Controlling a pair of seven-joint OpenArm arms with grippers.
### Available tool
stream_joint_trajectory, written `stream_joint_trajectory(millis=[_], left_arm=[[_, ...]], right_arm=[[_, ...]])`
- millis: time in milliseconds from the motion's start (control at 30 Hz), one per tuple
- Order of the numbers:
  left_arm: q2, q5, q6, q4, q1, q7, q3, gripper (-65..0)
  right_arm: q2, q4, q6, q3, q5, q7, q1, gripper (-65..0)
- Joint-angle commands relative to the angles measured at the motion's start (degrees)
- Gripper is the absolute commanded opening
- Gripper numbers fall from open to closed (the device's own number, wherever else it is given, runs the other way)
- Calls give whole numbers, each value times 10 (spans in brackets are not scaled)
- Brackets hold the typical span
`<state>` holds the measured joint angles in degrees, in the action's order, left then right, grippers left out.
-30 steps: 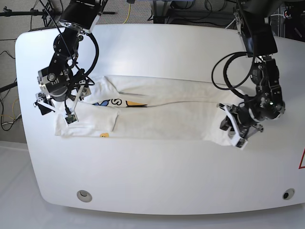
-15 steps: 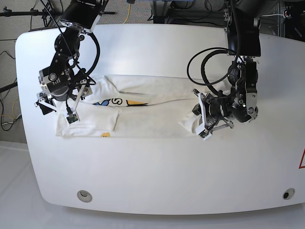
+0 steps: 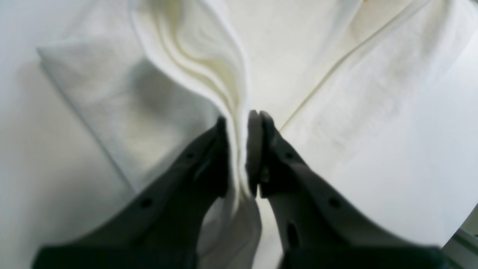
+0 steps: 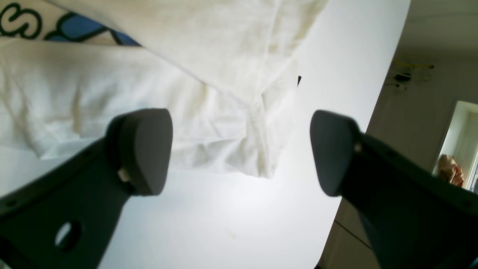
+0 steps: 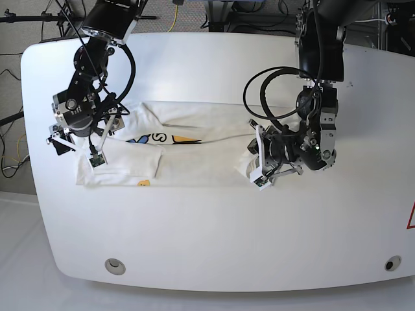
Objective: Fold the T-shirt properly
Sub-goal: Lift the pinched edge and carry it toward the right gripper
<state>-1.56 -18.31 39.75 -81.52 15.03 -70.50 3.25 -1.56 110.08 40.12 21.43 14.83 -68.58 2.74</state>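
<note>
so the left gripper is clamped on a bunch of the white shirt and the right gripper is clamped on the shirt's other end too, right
Not quite. The left gripper is shut on a bunched fold of the T-shirt, but the right gripper is open: the right wrist view shows its jaws spread wide above the shirt's edge and the white table, holding nothing.

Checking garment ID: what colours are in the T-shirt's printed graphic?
Blue, yellow and black on the white T-shirt; clearest in the base view.
</note>
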Motion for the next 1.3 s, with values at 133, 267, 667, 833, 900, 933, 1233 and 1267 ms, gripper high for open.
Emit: stream_joint_trajectory(millis=[133, 267, 667, 833, 900, 933, 1233, 1267], left_arm=[[13, -14, 3, -1, 21, 17, 1, -640], [17, -21, 3, 1, 20, 36, 8, -639], [31, -26, 3, 13, 34, 80, 56, -639], [34, -26, 3, 18, 41, 76, 75, -640], [34, -27, 3, 18, 43, 73, 81, -640], [35, -27, 3, 17, 44, 70, 85, -641], [31, -26, 3, 5, 60, 39, 131, -645], [31, -25, 3, 5, 61, 40, 134, -645]], right_arm=[[-3, 11, -1, 2, 1, 12, 9, -103], [-4, 11, -1, 5, 0, 13, 7, -101], [-3, 11, -1, 6, -1, 16, 8, -100], [-3, 12, -1, 8, -2, 16, 7, -100], [-3, 11, -1, 7, -2, 16, 7, -100], [-3, 11, -1, 7, -2, 16, 7, -100], [-4, 9, -1, 4, 1, 18, 7, -100], [-3, 9, -1, 3, 0, 18, 7, -100]])
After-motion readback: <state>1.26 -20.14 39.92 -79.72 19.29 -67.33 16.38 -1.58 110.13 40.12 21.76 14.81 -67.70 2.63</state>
